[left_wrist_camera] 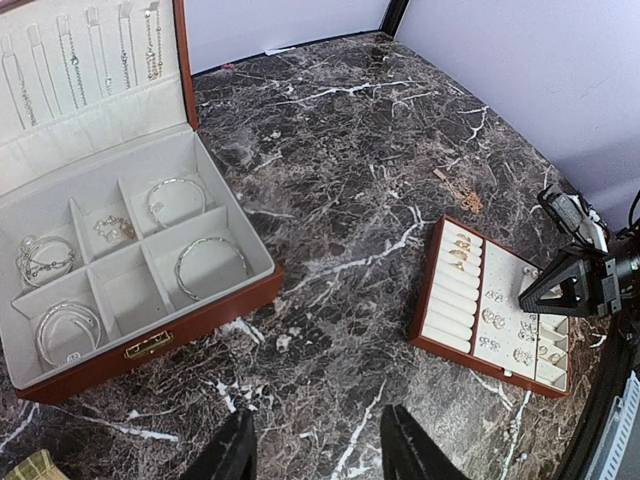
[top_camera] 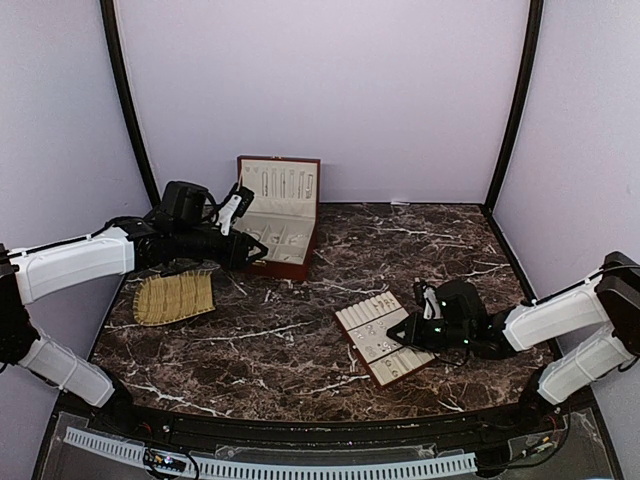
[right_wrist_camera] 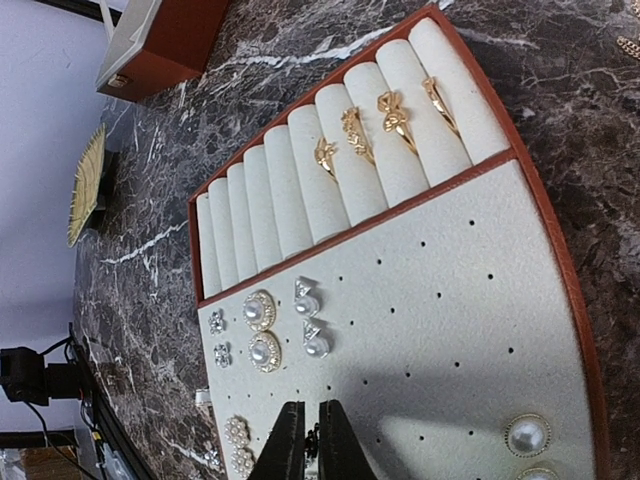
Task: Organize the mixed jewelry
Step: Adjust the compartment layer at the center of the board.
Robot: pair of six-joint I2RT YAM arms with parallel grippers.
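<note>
We see the right arm [top_camera: 550,320] stretched low, right gripper [right_wrist_camera: 309,410] pinched nearly closed over the slotted tray [right_wrist_camera: 480,300], left gripper [left_wrist_camera: 318,415] parted far left of it, four gold rings [right_wrist_camera: 392,115] in its rolls.

Box [top_camera: 288,268] open at back left of tabletop [top_camera: 330,260]; bangles [left_wrist_camera: 210,265] in its compartments, chains [left_wrist_camera: 75,60] in the lid. Mat [top_camera: 175,297] before it, further left. Tray [top_camera: 358,318] front, right of centre: rings [right_wrist_camera: 365,135] in the slots, studs [right_wrist_camera: 262,330] on the panel beside them.
</note>
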